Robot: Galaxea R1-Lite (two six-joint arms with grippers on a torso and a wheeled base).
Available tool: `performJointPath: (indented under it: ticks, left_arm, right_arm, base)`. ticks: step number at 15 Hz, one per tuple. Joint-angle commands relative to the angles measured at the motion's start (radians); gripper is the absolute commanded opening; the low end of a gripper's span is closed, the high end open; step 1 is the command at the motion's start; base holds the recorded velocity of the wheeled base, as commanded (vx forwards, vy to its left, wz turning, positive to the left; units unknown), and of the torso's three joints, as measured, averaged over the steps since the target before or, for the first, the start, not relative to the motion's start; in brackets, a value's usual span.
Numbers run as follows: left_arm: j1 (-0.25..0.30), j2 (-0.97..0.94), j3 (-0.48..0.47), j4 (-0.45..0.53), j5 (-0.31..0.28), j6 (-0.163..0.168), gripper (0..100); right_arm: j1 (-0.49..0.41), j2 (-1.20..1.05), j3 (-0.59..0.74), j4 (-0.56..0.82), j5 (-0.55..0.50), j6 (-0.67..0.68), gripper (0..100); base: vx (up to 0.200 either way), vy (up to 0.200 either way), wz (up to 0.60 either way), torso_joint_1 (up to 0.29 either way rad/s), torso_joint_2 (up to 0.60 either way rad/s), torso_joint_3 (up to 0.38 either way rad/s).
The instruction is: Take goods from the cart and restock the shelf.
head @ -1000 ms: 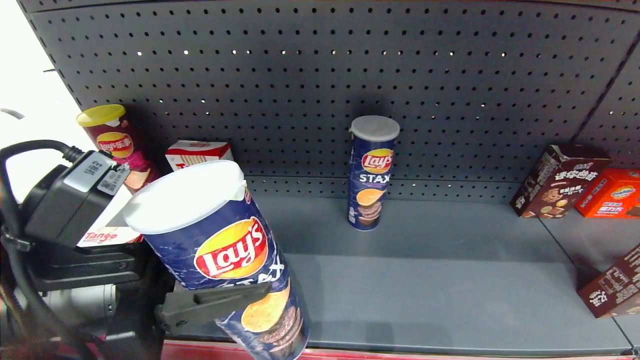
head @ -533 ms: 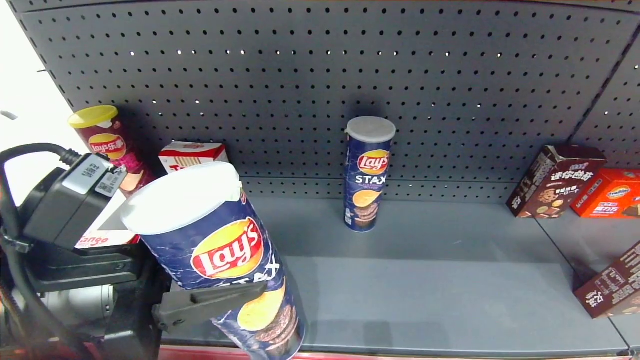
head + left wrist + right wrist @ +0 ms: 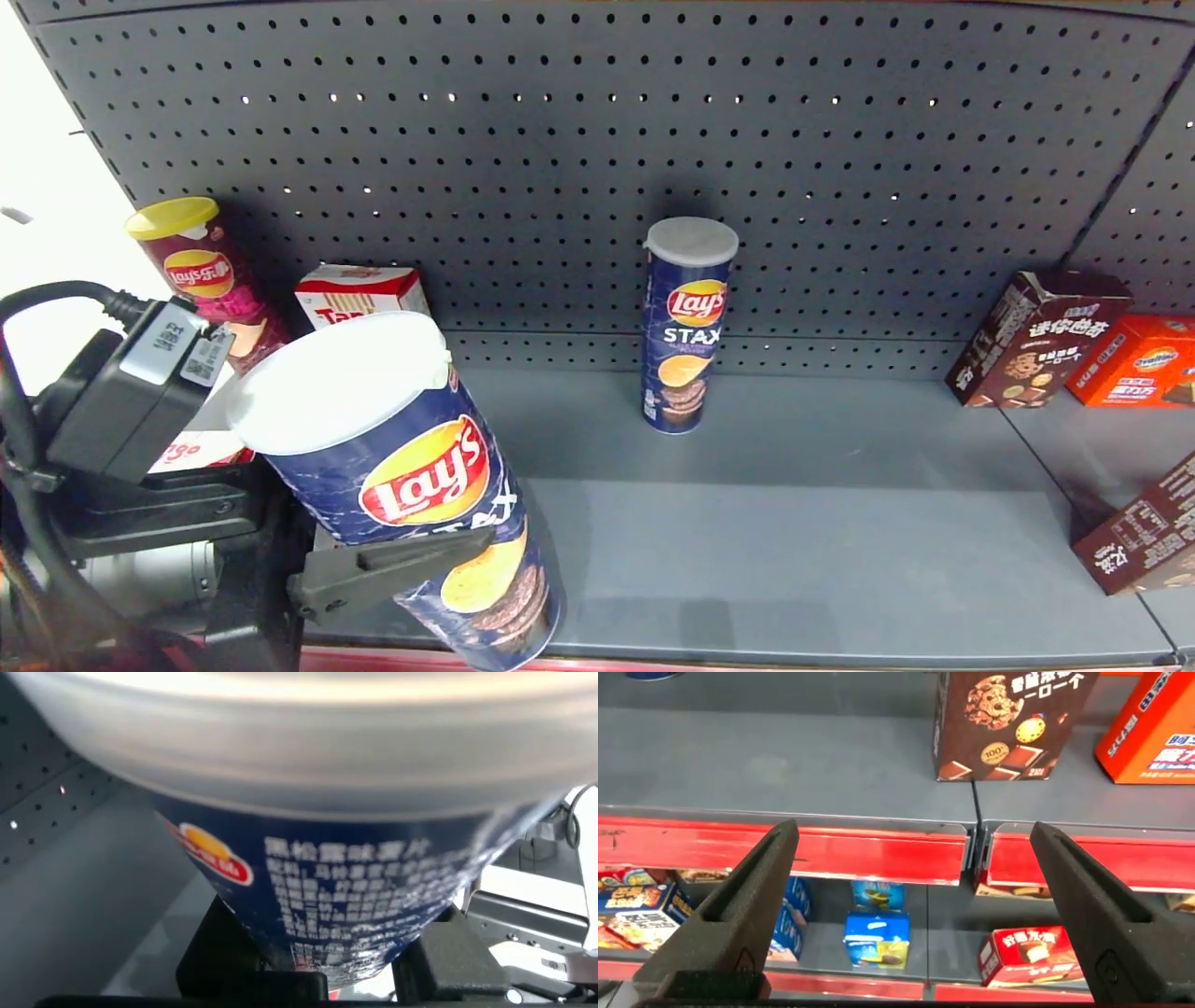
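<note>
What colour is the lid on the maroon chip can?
Yellow; the lid shows best in the head view.

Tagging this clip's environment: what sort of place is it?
Probably a shop aisle: a grey metal pegboard-backed shelf, red price-strip rails and boxed snacks on lower tiers, plus a blue cylindrical crisp can in the left gripper.

Head camera looks down on shelf [image 3: 794, 523], wrist cameras close

Grey pegboard back panel [image 3: 597, 140]. At its left foot, a maroon can with yellow lid [image 3: 201, 271], with a red-and-white wafer box [image 3: 359, 294] just beside. Far right: brown biscuit box [image 3: 1036, 336] touching an orange box [image 3: 1134, 359]. A second brown box [image 3: 1139, 541] lies nearer the front.
</note>
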Motion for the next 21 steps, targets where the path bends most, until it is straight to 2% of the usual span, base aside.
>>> performJointPath:
  ticks: [1,2,5,7,12,14,16,19,21]
  left_arm:
    - [0.025,-0.024,0.014,0.0,0.004,-0.005,0]
    - [0.038,-0.025,0.021,0.0,0.004,-0.005,0]
    - [0.063,-0.02,0.007,-0.002,0.001,-0.007,0]
    - [0.063,-0.02,0.007,0.0,0.001,-0.007,0]
    - [0.064,-0.02,0.017,0.0,-0.001,-0.007,0]
    - [0.064,-0.004,0.005,-0.002,-0.002,-0.007,0]
    - [0.064,-0.001,0.008,-0.002,-0.002,-0.007,0]
    - [0.066,0.003,0.005,-0.002,-0.004,-0.008,0]
    - [0.066,0.001,0.017,-0.002,-0.004,-0.008,0]
  right_arm:
    - [0.001,0.157,-0.232,0.016,0.026,0.013,100]
    - [0.01,0.266,-0.272,0.008,0.046,0.039,100]
    - [0.045,0.462,-0.453,0.011,0.105,-0.015,100]
    - [0.104,0.551,-0.482,-0.039,0.174,-0.016,100]
    - [0.208,0.889,-0.554,-0.243,0.167,-0.022,100]
    - [0.309,1.016,-0.615,-0.297,0.187,-0.021,100]
    - [0.352,1.134,-0.69,-0.34,0.23,-0.024,100]
    - [0.369,1.275,-0.762,-0.449,0.279,-0.027,100]
    - [0.337,1.397,-0.762,-0.602,0.476,-0.146,100]
  base:
    - [0.0,0.0,0.0,0.0,0.0,0.0]
    - [0.0,0.0,0.0,0.0,0.0,0.0]
    - [0.0,0.0,0.0,0.0,0.0,0.0]
    - [0.0,0.0,0.0,0.0,0.0,0.0]
    - [0.0,0.0,0.0,0.0,0.0,0.0]
    - [0.0,0.0,0.0,0.0,0.0,0.0]
    - [0.0,0.0,0.0,0.0,0.0,0.0]
    - [0.0,0.0,0.0,0.0,0.0,0.0]
    - [0.0,0.0,0.0,0.0,0.0,0.0]
